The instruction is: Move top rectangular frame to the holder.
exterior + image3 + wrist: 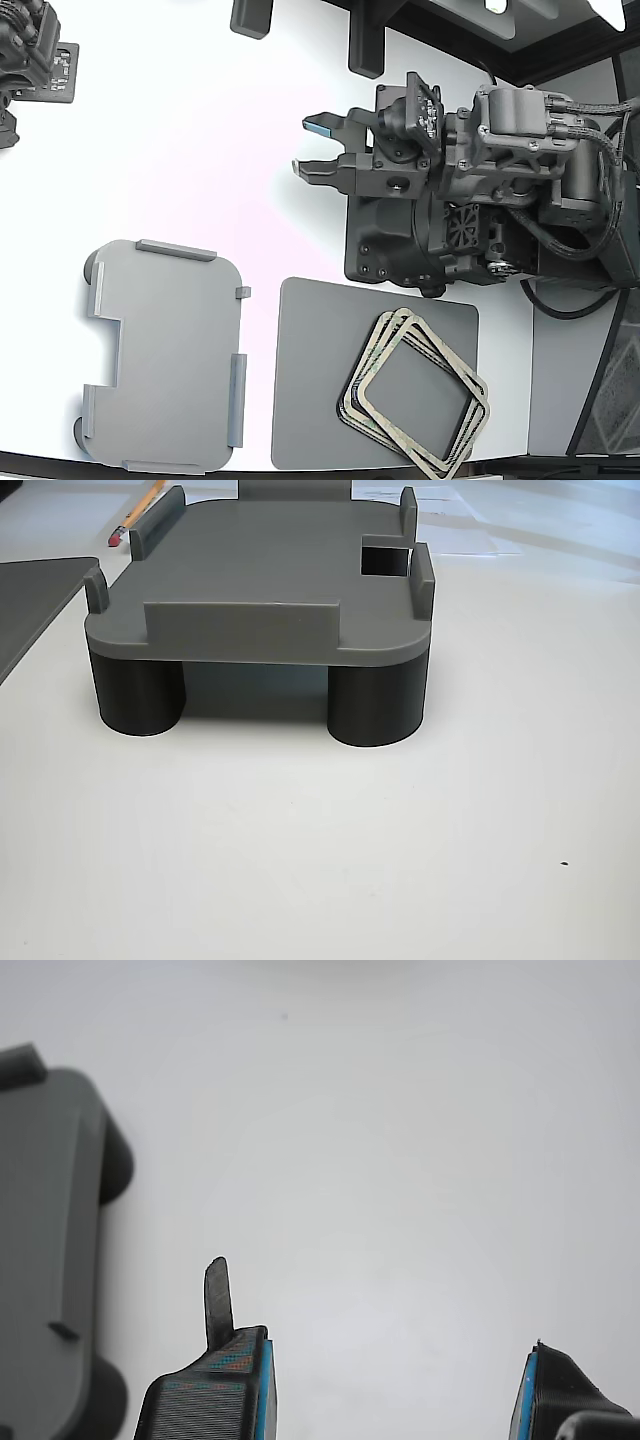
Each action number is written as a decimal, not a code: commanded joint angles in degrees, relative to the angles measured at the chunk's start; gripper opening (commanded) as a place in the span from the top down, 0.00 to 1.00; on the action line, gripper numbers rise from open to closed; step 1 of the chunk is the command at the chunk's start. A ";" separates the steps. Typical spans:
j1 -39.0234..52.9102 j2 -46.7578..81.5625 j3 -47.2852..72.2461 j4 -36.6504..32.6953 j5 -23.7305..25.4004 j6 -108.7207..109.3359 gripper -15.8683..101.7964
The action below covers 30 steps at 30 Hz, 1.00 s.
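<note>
From the exterior view's left, I see the holder (165, 355) standing bare on the white table (200, 150), so nothing is delivered yet. My gripper (312, 148) hangs over bare table with jaws spread, holding nothing. The top rectangular frame (424, 402) rests on its stack on the grey mat (310, 380), right of the holder; picking and placing both remain, I judge.

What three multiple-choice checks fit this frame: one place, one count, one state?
1. The stack of frames lies on:
A. the holder
B. the dark grey mat
C. bare table

2. Round feet seen under the holder's near edge in the other view:
A. none
B. two
C. five

3. The gripper jaws are:
A. open, empty
B. shut on a frame
C. shut on the holder

Key: 1 B, the frames sit on the mat, apart from the holder. 2 B, two dark feet show. 3 A, white table shows between the jaws.
</note>
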 commanded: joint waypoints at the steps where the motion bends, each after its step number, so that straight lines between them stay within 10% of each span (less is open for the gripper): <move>1: -0.44 1.23 0.62 -15.21 -8.00 -6.24 0.02; 16: 0.79 -3.08 -4.04 -13.89 -12.83 -12.83 0.01; 30: 31.82 -28.92 -34.54 12.22 0.97 -31.82 0.02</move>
